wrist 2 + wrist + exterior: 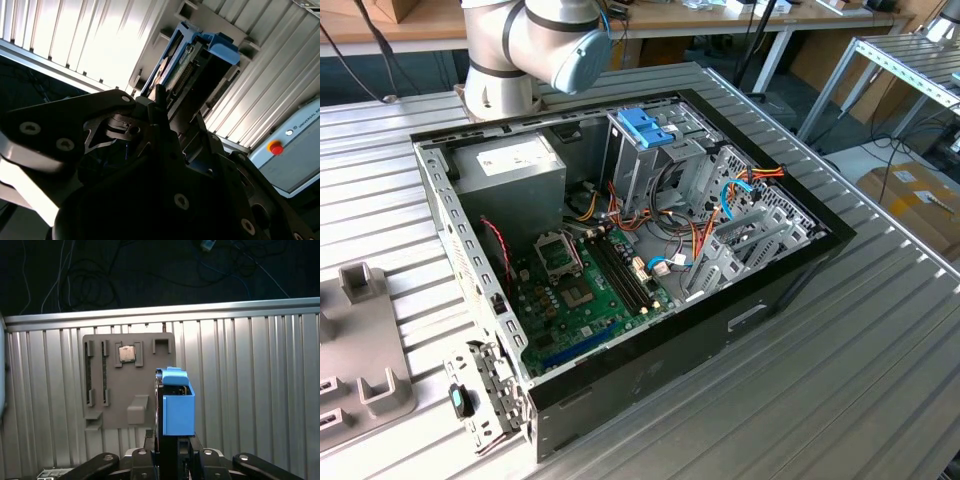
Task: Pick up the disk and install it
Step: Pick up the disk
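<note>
Tool (174, 441) is clamped on the disk (177, 407), held edge-on with the blue carrier end away from the jaws. My guess is that's so it can slide lengthwise into a bay. Disk is in the air over the grey fixture tray (145, 347) on the worktop (840, 380). Tray has a CPU (126, 354) in one pocket; long slots unclear. PC case (650, 372) lies open: motherboard (575, 295), power supply (510, 170), cables, drive cage (638, 170) topped by a blue bracket (645, 128).
</note>
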You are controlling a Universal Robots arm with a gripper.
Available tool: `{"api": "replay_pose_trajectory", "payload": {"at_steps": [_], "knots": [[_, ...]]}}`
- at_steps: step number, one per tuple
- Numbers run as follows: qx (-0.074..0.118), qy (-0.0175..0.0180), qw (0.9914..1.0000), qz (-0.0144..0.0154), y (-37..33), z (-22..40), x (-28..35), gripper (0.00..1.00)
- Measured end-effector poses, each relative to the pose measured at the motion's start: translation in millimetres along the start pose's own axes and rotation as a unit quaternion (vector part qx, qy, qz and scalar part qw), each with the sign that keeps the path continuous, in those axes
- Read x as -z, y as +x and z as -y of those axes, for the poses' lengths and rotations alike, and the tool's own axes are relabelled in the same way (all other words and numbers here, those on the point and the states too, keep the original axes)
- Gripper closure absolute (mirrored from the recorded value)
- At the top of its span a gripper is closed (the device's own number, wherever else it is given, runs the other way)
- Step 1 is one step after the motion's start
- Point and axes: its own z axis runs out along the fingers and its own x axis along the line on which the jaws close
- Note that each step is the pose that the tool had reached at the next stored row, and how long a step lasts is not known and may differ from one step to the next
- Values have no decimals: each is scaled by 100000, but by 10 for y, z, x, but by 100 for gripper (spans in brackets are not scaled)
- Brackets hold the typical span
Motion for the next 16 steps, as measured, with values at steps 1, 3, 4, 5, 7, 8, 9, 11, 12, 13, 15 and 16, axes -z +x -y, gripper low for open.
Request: {"api": "replay_pose_trajectory", "payload": {"at_steps": [1,3,4,5,7,8,9,11,12,13,15,16], "knots": [[1,-2,100000,-1,-1,14,0,65],[-1,-3,100000,-3,-4,53,-1,65],[-2,-4,100000,-2,-5,72,-2,65],[-3,-9,100000,-5,-6,87,-1,65],[2,-6,100000,-5,-10,145,-3,65],[1,-4,100000,-3,-11,161,-4,65],[-1,-7,100000,-1,-13,198,-5,65],[1,-11,100000,-3,-16,233,-6,65],[-1,-20,100000,-7,-17,253,-6,65],[3,-32,100000,-9,-19,289,-7,65],[0,-59,100000,-6,-27,415,-11,65],[0,-71,100000,-12,-29,440,-11,65]]}}
